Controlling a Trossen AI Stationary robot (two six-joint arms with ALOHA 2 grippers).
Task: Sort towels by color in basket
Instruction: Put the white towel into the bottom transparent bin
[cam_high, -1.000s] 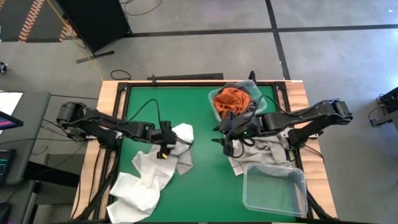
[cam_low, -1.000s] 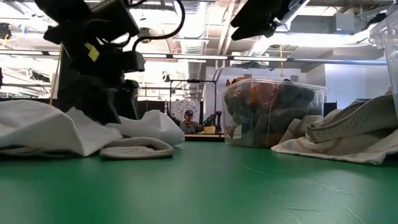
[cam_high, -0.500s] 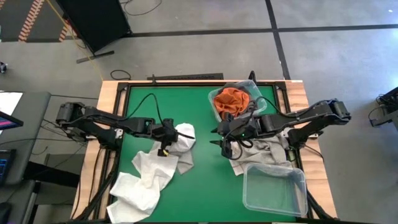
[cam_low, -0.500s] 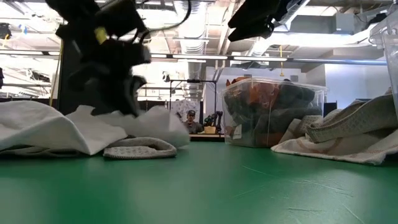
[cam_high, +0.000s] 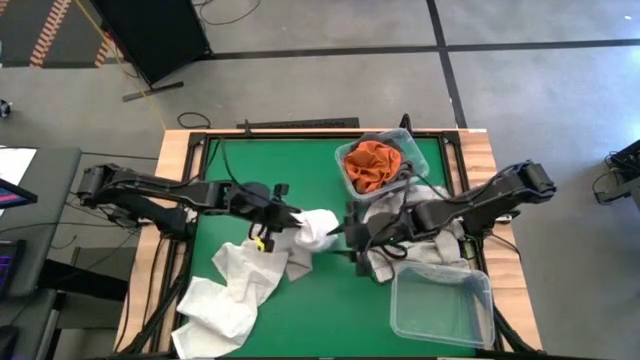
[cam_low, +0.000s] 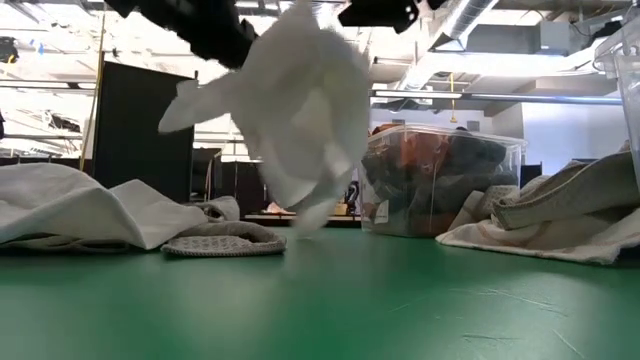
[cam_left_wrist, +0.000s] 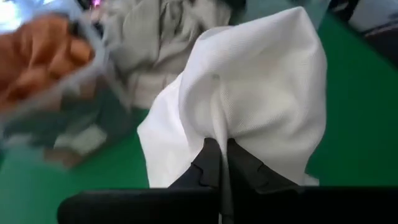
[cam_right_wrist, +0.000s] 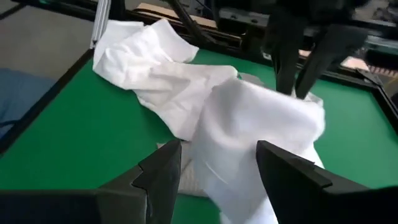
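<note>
White towel (cam_low: 300, 110) lifted, pinched in left gripper (cam_left_wrist: 219, 163), right gripper (cam_right_wrist: 217, 171) open beside it

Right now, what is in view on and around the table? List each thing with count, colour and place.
White towel: one, plain white, lifted off the table mid-centre, pinched by the left gripper.
White towels: a heap, count unclear, white, front-left of the table.
Orange towel: one, rust orange, in the back bin.
Back bin: one, clear plastic, back right of centre.
Grey towels: a pile, pale grey, right side under the right arm.
Front bin: one, clear, front-right corner.
Table: one, green top, wooden edge.
Left gripper: shut on the white towel.
Right gripper: open, facing the lifted towel.
</note>
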